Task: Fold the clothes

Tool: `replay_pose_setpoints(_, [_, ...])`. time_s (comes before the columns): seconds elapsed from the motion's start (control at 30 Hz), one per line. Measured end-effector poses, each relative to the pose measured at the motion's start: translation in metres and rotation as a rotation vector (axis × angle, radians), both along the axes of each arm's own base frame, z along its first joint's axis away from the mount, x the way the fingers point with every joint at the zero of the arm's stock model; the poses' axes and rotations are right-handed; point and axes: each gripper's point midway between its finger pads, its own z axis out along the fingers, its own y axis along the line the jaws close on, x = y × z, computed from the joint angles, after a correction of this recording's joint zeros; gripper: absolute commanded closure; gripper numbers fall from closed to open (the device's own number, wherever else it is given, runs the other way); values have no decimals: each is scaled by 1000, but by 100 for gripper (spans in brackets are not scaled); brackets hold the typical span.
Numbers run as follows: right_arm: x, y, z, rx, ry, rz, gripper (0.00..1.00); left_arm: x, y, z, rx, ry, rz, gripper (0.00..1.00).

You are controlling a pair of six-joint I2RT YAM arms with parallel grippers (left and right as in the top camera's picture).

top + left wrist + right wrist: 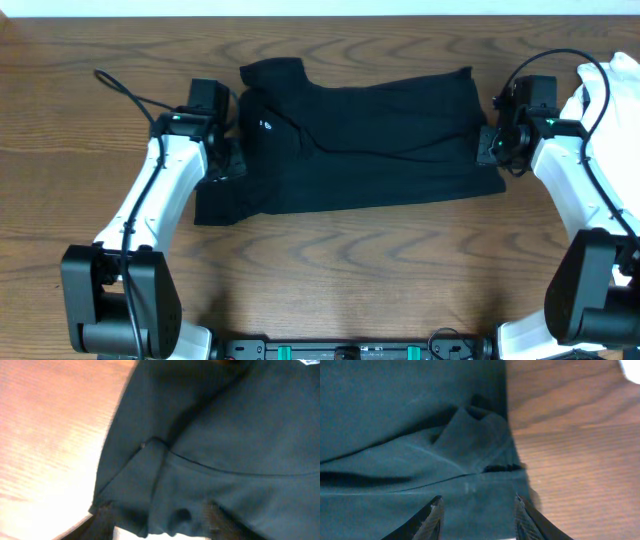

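A black shirt (350,140) lies spread flat across the middle of the wooden table, with its collar at the back left. My left gripper (225,160) is at the shirt's left edge. In the left wrist view its fingers (160,517) are spread apart, with a bunched edge of the shirt (225,435) between them. My right gripper (490,145) is at the shirt's right edge. In the right wrist view its fingers (477,505) are open just over the shirt (395,420), near a small folded flap.
A pile of white cloth (615,90) lies at the right edge of the table, behind my right arm; a corner of it also shows in the right wrist view (632,367). A black cable (130,92) attached to my left arm loops above the table.
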Motion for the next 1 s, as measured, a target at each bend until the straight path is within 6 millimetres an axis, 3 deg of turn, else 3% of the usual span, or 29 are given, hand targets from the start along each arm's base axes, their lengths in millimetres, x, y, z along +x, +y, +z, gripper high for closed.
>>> replay_pose_setpoints(0.17, [5, 6, 1, 22, -19, 35, 63, 0, 3, 0, 1, 1, 8, 2])
replay_pose_setpoints(0.37, [11, 17, 4, 61, -53, 107, 90, 3, 2, 1, -6, -12, 11, 0])
replay_pose_setpoints(0.57, [33, 20, 8, 68, -140, 136, 87, 26, -19, 6, -118, -107, -16, 0])
replay_pose_setpoints(0.73, [39, 21, 1, 76, -147, 138, 87, 41, -37, 5, -188, -150, -52, 0])
replay_pose_setpoints(1.0, [48, 37, -13, 87, -152, 173, 80, 40, -53, -14, -211, -104, -85, 2])
